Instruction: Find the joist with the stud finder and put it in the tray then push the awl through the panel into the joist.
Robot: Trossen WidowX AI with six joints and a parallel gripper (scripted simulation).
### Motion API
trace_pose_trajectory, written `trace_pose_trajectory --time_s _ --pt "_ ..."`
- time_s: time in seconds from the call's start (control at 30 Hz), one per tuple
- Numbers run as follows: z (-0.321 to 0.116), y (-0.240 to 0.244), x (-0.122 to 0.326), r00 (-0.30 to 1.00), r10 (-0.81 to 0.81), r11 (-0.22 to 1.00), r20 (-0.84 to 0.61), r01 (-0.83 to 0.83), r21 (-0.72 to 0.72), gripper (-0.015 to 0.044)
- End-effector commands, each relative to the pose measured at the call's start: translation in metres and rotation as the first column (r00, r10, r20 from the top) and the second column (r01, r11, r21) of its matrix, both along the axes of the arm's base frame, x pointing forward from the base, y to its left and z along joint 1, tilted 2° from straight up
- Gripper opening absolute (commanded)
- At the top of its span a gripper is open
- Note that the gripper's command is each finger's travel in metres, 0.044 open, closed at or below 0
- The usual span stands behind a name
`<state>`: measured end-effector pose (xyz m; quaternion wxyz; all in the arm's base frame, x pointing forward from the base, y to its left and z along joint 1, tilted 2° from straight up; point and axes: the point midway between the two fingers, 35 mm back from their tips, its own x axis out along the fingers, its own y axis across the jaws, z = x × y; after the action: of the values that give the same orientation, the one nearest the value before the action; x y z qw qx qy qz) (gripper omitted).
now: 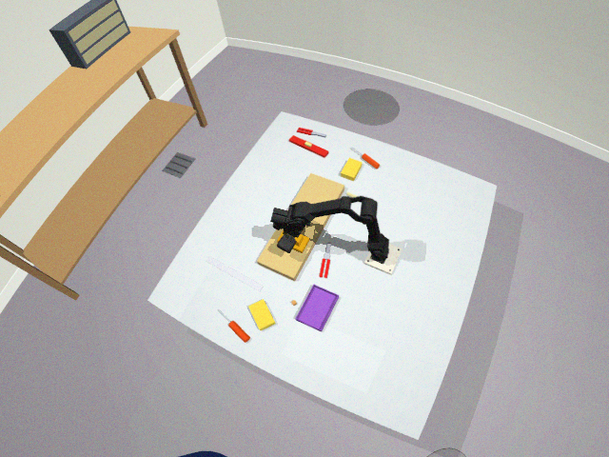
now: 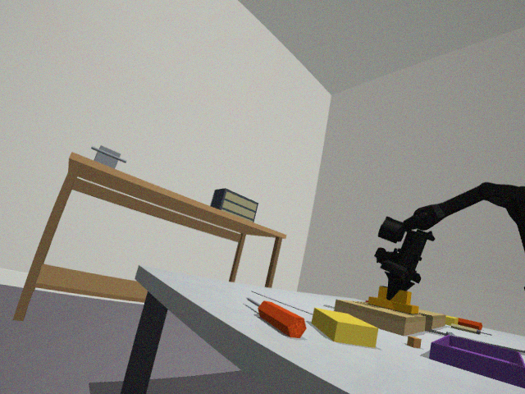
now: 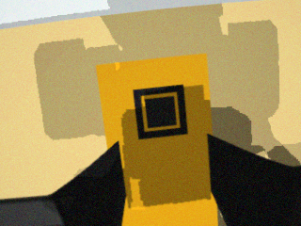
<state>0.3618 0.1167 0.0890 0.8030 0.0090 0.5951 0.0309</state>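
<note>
The orange-yellow stud finder [image 1: 301,244] [image 2: 407,309] [image 3: 155,72] sits on or just above the wooden floor panel [image 1: 324,185] [image 2: 360,314] [image 3: 19,99], toward the panel's near end in the top view. My gripper [image 2: 390,296] [image 3: 160,139] is shut on it, one finger on each side. The square window on its top is dark inside. The purple tray [image 1: 317,308] [image 2: 466,359] stands empty. The awl [image 1: 351,194] [image 2: 465,328], with a pale handle, lies beside the panel's far part, partly hidden by the arm in the top view. The joist is hidden.
Red-handled pliers [image 1: 324,268] lie between the panel and the arm base. A small brown cube [image 1: 293,302] [image 2: 414,341] is beside the tray. A yellow block [image 1: 261,314] [image 2: 344,327] and a screwdriver [image 1: 239,331] [image 2: 281,318] lie nearby. A red level [image 1: 308,146] lies beyond the panel.
</note>
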Motion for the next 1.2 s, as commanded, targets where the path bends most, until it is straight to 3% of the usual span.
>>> trace_pose_trajectory --time_s 0.0,1.17 --pt "-0.001 -0.01 0.0 1.0 0.0 1.0 0.0 0.0 -0.004 0.0" --pt "-0.005 -0.093 0.004 1.0 0.0 1.0 0.0 0.0 -0.013 0.0"
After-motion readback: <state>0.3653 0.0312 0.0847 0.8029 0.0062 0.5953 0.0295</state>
